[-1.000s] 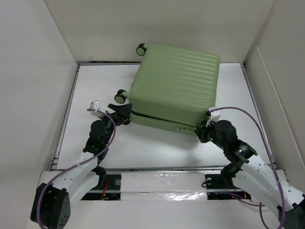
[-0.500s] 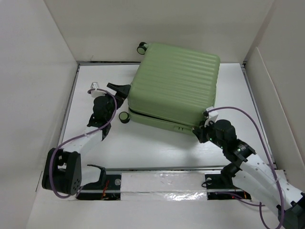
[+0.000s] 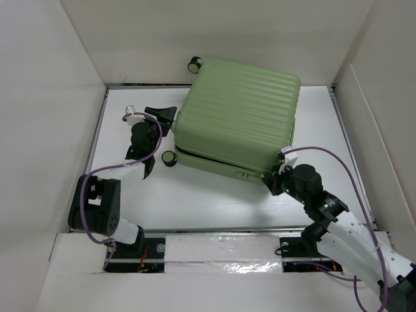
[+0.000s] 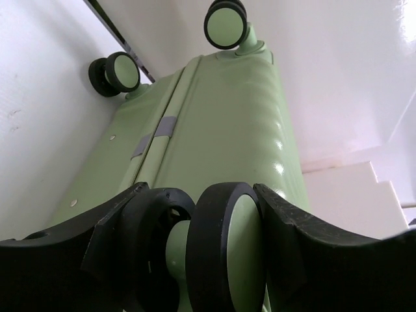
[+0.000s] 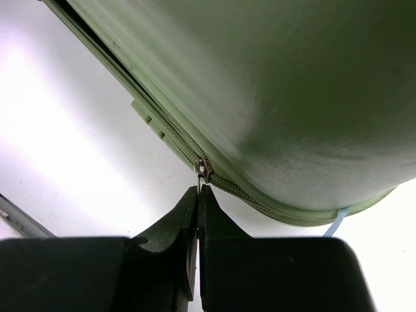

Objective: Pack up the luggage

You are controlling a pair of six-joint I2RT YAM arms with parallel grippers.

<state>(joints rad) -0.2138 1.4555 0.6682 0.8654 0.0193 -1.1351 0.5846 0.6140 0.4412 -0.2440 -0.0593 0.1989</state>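
The suitcase (image 3: 237, 117) is lying flat on the white table (image 3: 214, 201), with its ribbed green shell facing up. It is sitting in the far middle part of the table, turned a little, and its far corner is reaching the back wall (image 3: 260, 32).

The left gripper (image 3: 164, 117) is staying at the left side of the suitcase, where the wheels are. In the left wrist view its two black fingers (image 4: 292, 227) are standing on both sides of the near wheel (image 4: 224, 250) and are pressing against it, so the gripper is grasping this wheel. Two more wheels are showing farther along the same end, one (image 4: 226, 25) at the top and one (image 4: 116, 73) at the left.

The right gripper (image 3: 278, 179) is touching the near right corner of the suitcase. In the right wrist view its fingertips (image 5: 190, 208) are clenched together just below the zipper slider (image 5: 203, 169), and they are pinching the thin tab (image 5: 199, 187) that is hanging from it. Up and left of the slider a dark gap is running along the seam. A light blue strip (image 5: 335, 224) is sticking out from the seam at the rounded corner.
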